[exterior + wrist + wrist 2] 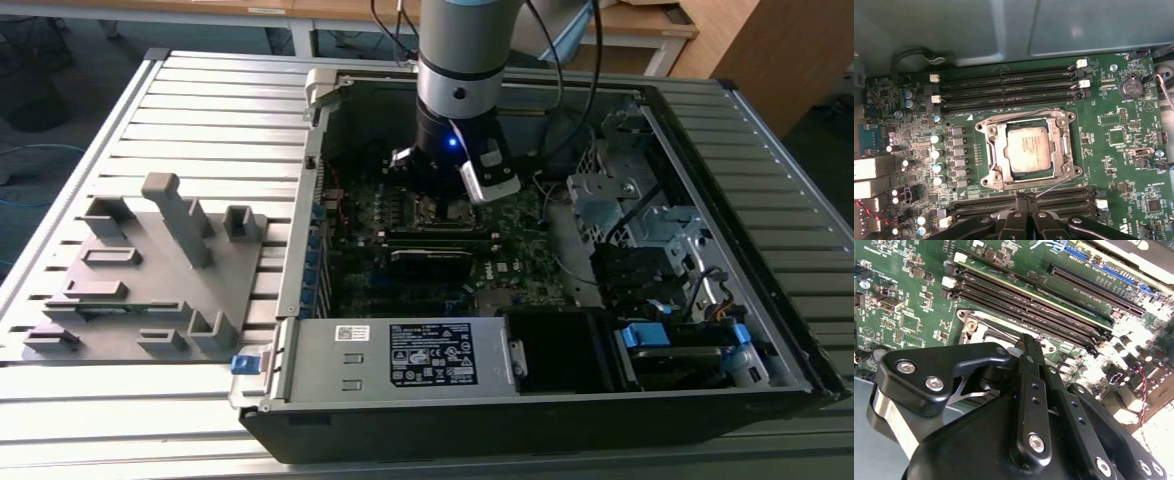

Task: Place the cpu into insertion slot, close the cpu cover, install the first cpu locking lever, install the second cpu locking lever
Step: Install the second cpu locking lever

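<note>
The cpu [1028, 149] lies flat in the insertion slot [985, 131] with its dull silver top showing. The cpu cover [995, 150] is folded down around it as a silver frame. One thin wire locking lever [1019, 112] runs along one side of the socket. The second lever [1054, 185] slants away from a socket corner, and its end lies right beside my fingertips. My gripper [1025, 196] is shut, with its black fingers pressed together just off the socket's edge. It also shows low over the board [1023, 340] and, in the exterior view, hanging over the motherboard [438, 205].
The motherboard sits inside an open computer case [747, 110]. Long black memory slots [1009, 85] flank the socket on two sides. A power supply box [400, 355] fills the case front. A grey fixture plate [134, 280] lies at the exterior view's left. Cables [587, 150] hang nearby.
</note>
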